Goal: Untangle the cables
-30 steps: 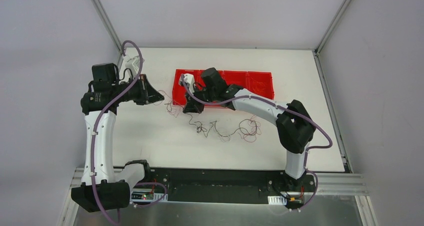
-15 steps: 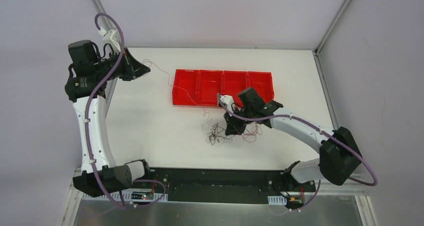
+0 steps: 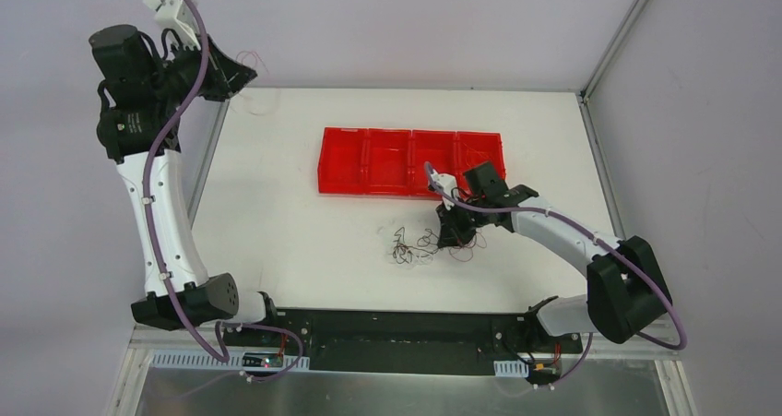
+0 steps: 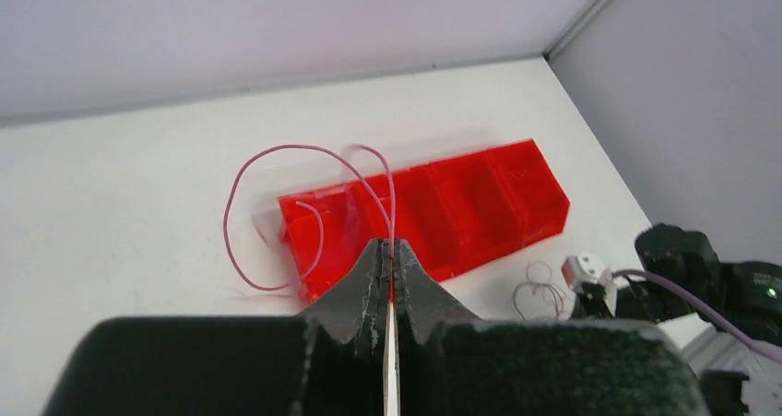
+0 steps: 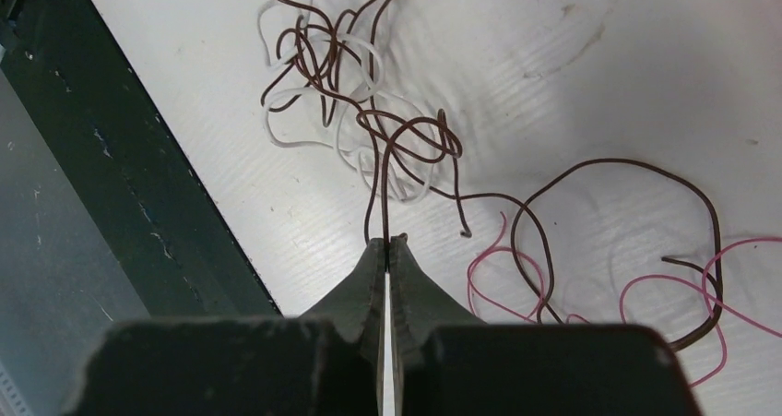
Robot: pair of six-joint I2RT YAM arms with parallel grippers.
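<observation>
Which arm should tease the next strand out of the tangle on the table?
Right. The right gripper is down at the tangle, shut on a dark wire running into it. The left gripper is raised at the far-left corner, shut on a pink wire.

top external: fixed, high above and behind the arm bases, looking steeply down; far view; takes in the whole white desk [image 3: 295, 213], left arm [image 3: 157, 204], right arm [image 3: 562, 236] and red four-compartment tray [image 3: 412, 162].
left wrist: mounted behind the left jaws, raised over the desk's far left corner, facing down and across toward the right arm; middle distance; pink cable [image 4: 295, 146] close to lens.
right wrist: behind the right jaws, very near the desk, facing down and left across the desk, black base rail [image 5: 120, 176] at frame left; cable tangle [image 5: 369, 130] fills frame.
shared: tray in top and left wrist; tangle in all three, tiny in left wrist.
</observation>
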